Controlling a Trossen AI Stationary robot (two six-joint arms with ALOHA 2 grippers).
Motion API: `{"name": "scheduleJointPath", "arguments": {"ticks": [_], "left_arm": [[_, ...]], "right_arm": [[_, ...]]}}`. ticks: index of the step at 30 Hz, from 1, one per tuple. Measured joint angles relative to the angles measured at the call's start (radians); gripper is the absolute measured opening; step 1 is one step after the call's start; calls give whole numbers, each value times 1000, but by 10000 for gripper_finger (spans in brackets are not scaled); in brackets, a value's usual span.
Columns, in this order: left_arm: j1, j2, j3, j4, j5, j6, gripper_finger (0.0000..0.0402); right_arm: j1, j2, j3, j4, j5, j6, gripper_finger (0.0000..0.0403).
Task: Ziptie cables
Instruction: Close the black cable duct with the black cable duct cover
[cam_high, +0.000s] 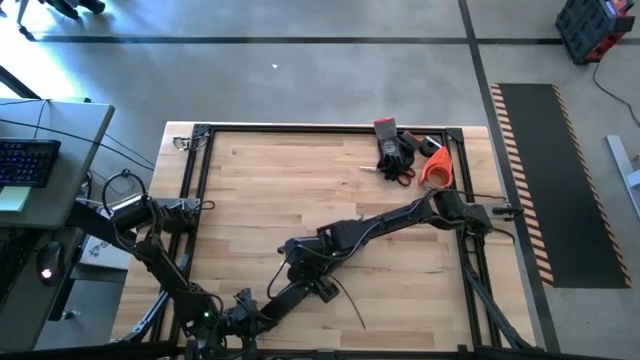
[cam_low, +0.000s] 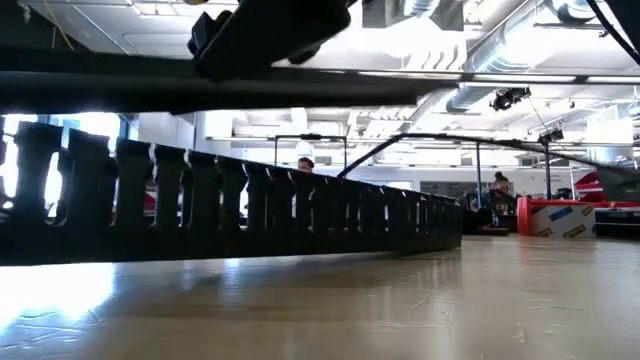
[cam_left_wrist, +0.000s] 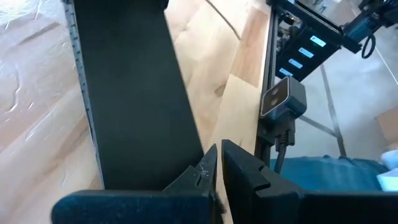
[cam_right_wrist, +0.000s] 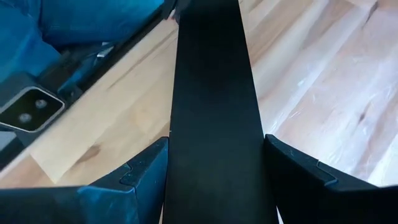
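- High view: the cables (cam_high: 350, 300) show as thin dark strands, far thinner than the arms, curving loose over the pale wooden worktop (cam_high: 260, 190) near its front edge, just beside where both arms meet. The left gripper (cam_high: 300, 290) and right gripper (cam_high: 300, 250) sit close together there. Gloves (cam_high: 393, 150), red-handled scissors (cam_high: 402, 175) and an orange tool (cam_high: 437, 168) lie near the far edge.
- Low view: a long black bar with comb-like slots (cam_low: 230, 215) lies across the worktop; a thin dark cable can be made out.
- Left wrist view: the left jaws are closed together, just beside the flat black bar (cam_left_wrist: 134, 99). A thin dark cable (cam_left_wrist: 225, 20) curves on the wood beyond.
- Right wrist view: the right gripper (cam_right_wrist: 214, 171) has its jaws on either side of the bar.
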Motion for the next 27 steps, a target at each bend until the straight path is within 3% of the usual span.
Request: {"name": "scheduleJointPath", "arguments": {"ticks": [12,19,24,27], "left_arm": [[0,-1,0,5,-12,26,0],[-1,-1,0,14,-22,33,0],[-11,-2,0,16,-47,37,0],[-26,-2,0,24,-95,49,0]], "right_arm": [[3,-1,19,-38,14,1,212],[9,-11,73,-103,291,-69,212],[-14,-11,47,-99,138,-45,212],[-28,-22,44,-84,202,11,212]]}}
